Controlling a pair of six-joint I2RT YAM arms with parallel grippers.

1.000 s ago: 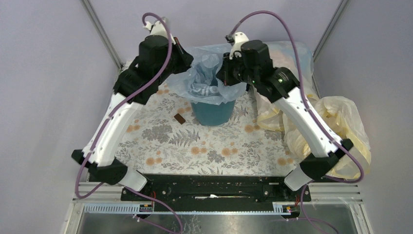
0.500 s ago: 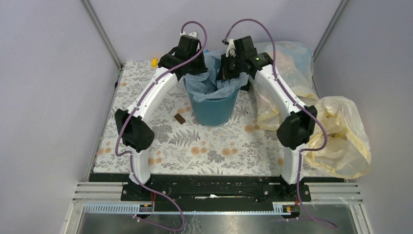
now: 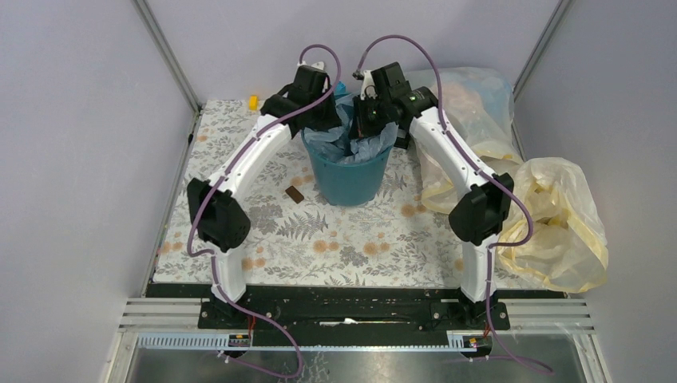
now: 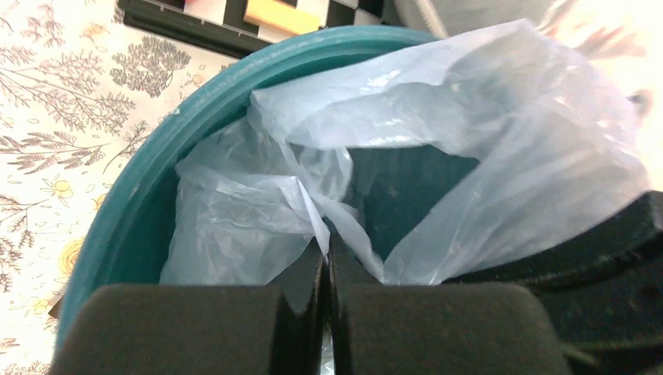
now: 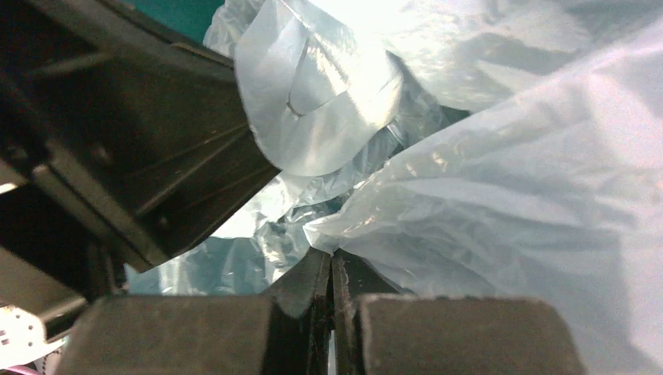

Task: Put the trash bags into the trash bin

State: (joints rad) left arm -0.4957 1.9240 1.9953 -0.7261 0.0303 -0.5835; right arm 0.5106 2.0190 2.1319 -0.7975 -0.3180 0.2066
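The teal-blue trash bin (image 3: 349,179) stands at the back middle of the table. The light-blue trash bag (image 3: 363,144) sits crumpled in its mouth, with folds above the rim. My left gripper (image 3: 326,126) is at the bin's left rim, shut on a fold of the bag (image 4: 313,211), with the bin's rim (image 4: 156,172) curving to its left. My right gripper (image 3: 369,126) is over the middle of the bin's mouth, shut on the bag's edge (image 5: 469,203). The left arm's black body (image 5: 133,133) fills the left of the right wrist view.
A large stuffed whitish bag (image 3: 471,88) lies at the back right. A bulky pale-yellow bag (image 3: 559,215) lies at the right edge. A small brown item (image 3: 294,195) lies left of the bin. A yellow piece (image 3: 253,101) sits at the back left corner.
Both arms lowered to the bin's rim. The bag went from spread wide above the bin to bunched down inside its mouth.
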